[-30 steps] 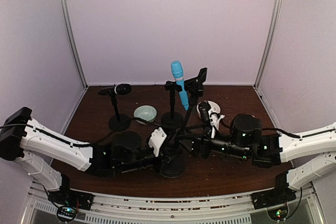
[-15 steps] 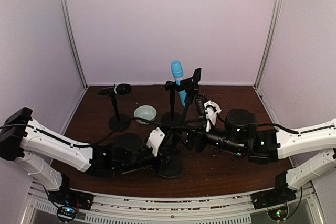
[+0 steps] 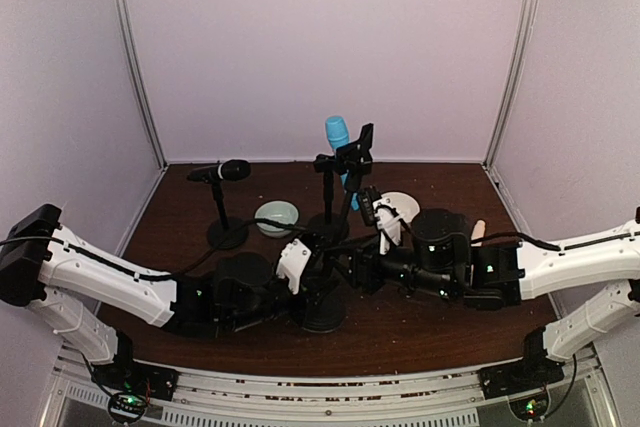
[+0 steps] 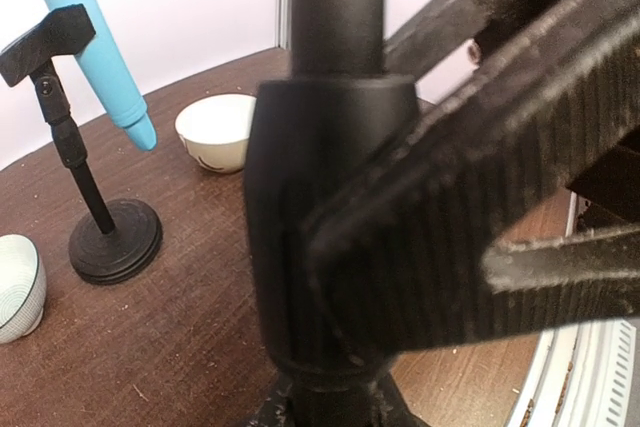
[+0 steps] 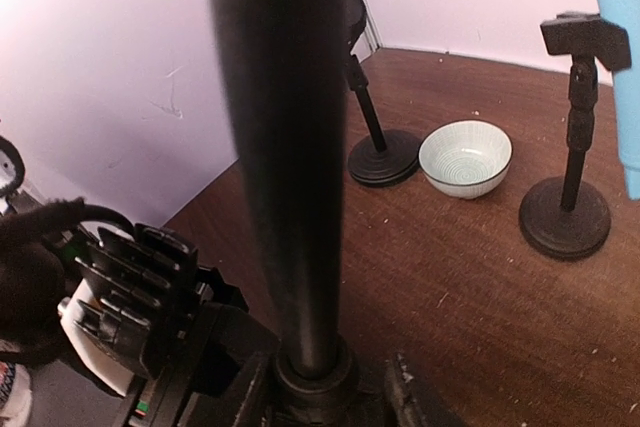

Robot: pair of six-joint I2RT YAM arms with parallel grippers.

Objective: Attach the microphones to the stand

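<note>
Black microphone (image 3: pixel 232 169) clipped in the stand (image 3: pixel 222 215) toward the bench's (image 3: pixel 180 209) back-left corner, blue microphone (image 3: pixel 336 133) seemingly in the back-edge stand (image 3: pixel 327 195); mid front edge, left fingers (image 4: pixel 480 147) clamp the empty third stand (image 3: pixel 346 209), right fingers (image 5: pixel 415 402) straddle it, closure unclear; cream microphone (image 3: pixel 479 231) waits unattached near the right edge.

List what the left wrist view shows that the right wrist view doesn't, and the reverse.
Left wrist only: the white bowl, out past the blue mic's lower end.
Right wrist only: the far stand by the wall, and the other arm's gripper body low at the left edge.
Both: the near stand, its pole close up and filling much of the frame; the blue mic; the middle stand; and the ribbed green bowl.
</note>
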